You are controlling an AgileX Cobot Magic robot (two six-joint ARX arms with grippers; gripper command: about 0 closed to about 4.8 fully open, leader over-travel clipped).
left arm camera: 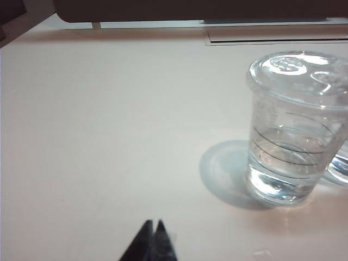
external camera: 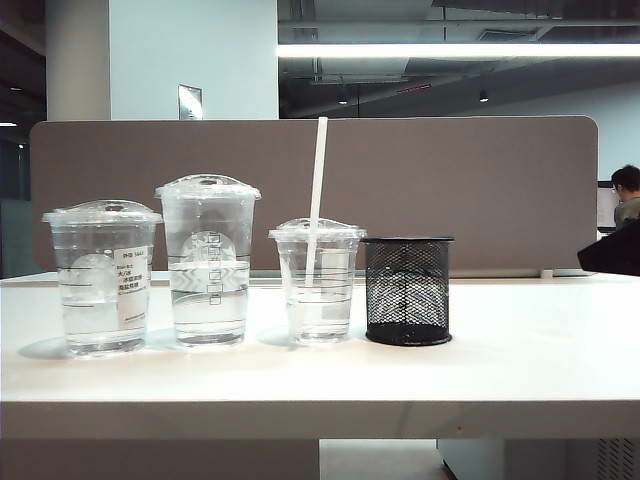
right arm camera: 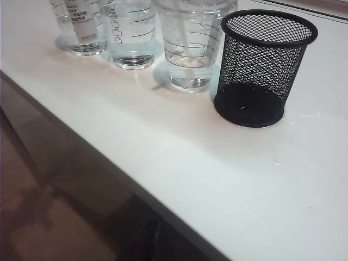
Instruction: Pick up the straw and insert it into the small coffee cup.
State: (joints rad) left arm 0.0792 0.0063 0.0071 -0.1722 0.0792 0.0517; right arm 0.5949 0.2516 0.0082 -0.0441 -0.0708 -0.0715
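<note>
The straw [external camera: 317, 190] stands nearly upright in the small coffee cup [external camera: 317, 285], passing through its domed lid and rising well above every cup; the cup holds clear water and sits on the white table [external camera: 520, 350], third in a row seen from the exterior camera; just to its right stands a black mesh pen holder [external camera: 407, 291], close beside but apart from it; to its left is the tall cup [external camera: 208, 260] with a round logo, and further left the wide cup [external camera: 101, 278] with a white label, both lidded and part full of water; a grey partition [external camera: 480, 190] runs behind the table. The left gripper [left arm camera: 153, 239] has its two dark tips pressed together over bare table, near the wide cup and holding nothing; the right gripper [right arm camera: 150, 235] is a dark shape above the table at the far right of the exterior view, closed and empty.
</note>
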